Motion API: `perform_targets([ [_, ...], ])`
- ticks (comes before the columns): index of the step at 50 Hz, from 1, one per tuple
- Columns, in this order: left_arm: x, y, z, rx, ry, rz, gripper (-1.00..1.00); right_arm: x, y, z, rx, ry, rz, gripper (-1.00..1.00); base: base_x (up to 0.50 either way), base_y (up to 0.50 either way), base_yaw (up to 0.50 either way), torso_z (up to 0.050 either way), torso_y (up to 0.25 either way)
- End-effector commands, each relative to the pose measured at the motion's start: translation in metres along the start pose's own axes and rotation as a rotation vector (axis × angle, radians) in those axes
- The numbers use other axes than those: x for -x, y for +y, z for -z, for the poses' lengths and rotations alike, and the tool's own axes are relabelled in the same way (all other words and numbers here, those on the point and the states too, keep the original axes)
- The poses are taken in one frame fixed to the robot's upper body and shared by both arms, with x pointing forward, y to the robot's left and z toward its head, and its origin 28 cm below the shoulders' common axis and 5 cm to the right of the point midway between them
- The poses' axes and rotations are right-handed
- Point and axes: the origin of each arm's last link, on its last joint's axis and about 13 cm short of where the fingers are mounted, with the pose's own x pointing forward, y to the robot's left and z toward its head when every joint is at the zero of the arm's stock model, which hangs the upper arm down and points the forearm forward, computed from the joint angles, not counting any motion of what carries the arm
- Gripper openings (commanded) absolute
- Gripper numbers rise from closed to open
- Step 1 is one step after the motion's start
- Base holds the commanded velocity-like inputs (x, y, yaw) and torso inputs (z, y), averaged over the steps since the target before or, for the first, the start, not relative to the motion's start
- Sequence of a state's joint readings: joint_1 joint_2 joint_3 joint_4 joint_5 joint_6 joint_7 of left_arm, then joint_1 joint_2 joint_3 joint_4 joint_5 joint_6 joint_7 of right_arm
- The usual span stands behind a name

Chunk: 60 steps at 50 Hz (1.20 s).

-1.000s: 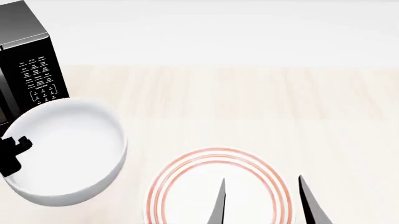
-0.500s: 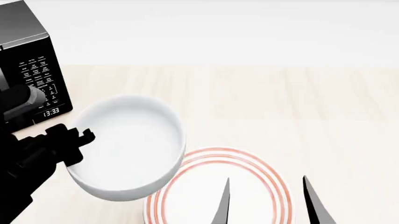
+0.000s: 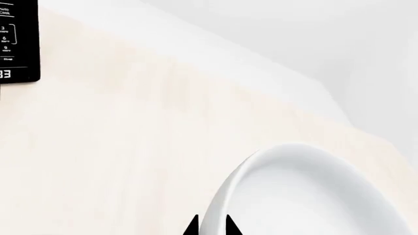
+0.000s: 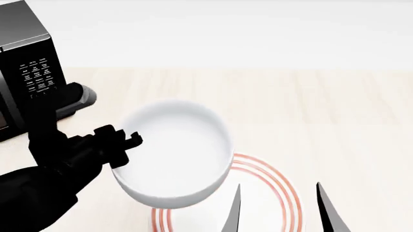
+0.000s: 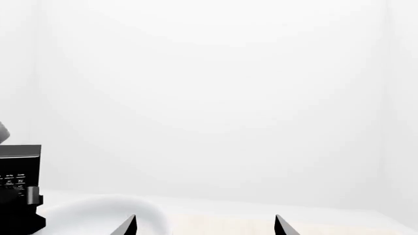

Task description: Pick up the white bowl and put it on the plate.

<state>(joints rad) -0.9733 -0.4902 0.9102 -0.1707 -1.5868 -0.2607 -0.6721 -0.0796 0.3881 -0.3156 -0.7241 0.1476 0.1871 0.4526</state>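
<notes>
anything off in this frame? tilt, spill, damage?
Nothing broken or spilled. The white bowl is tilted, pinched at its rim by the left gripper, and overlaps only the plate's far-left part in the head view, not centred. The right gripper is open and holds nothing.

A: Identify the type of location.

B: A kitchen, rendered in simulation. Evidence: a black microwave [image 4: 29, 67] with a keypad and a digital clock readout stands on a pale wood-grain table [image 4: 290, 111].

A: List any supporting items.

B: Tableware. A white bowl [image 4: 174, 154] and a plate [image 4: 271, 193] with red-orange rim rings are present at the table.

A: Describe the surroundings.

B: Plain white walls [image 5: 216, 98] behind the table. Surfaces are uniform and flat-shaded.
</notes>
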Motion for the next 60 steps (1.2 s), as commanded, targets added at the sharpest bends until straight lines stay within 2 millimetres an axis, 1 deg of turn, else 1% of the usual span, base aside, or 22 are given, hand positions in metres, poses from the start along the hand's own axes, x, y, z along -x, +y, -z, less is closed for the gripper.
perform_targets([
  [1, -0.01, -0.013, 0.007, -0.002, 0.007, 0.046, -1.0, 0.0, 0.0, 0.001, 0.0, 0.001, 0.0, 1.0, 0.0, 0.0, 0.0, 0.0, 0.0],
  [15, -0.015, -0.028, 0.017, -0.015, 0.034, 0.087, -1.0, 0.0, -0.001, 0.001, -0.001, 0.0, 0.005, 1.0, 0.0, 0.0, 0.0, 0.0, 0.0],
  [31, -0.026, -0.032, 0.028, -0.014, 0.061, 0.097, -1.0, 0.0, -0.003, 0.001, -0.004, 0.0, 0.012, 1.0, 0.0, 0.0, 0.0, 0.0, 0.001],
  [38, -0.029, -0.033, 0.028, -0.008, 0.065, 0.1, -1.0, 0.0, -0.003, 0.0, -0.004, 0.001, 0.012, 1.0, 0.0, 0.0, 0.0, 0.0, 0.001],
  [51, -0.041, -0.03, 0.035, 0.015, 0.071, 0.094, -1.0, -0.001, -0.004, 0.001, -0.003, 0.003, 0.013, 1.0, 0.0, 0.0, 0.0, 0.0, 0.0],
  [60, -0.044, -0.033, 0.038, 0.017, 0.083, 0.108, -1.0, -0.001, -0.004, 0.001, -0.003, 0.002, 0.015, 1.0, 0.0, 0.0, 0.0, 0.0, 0.001],
])
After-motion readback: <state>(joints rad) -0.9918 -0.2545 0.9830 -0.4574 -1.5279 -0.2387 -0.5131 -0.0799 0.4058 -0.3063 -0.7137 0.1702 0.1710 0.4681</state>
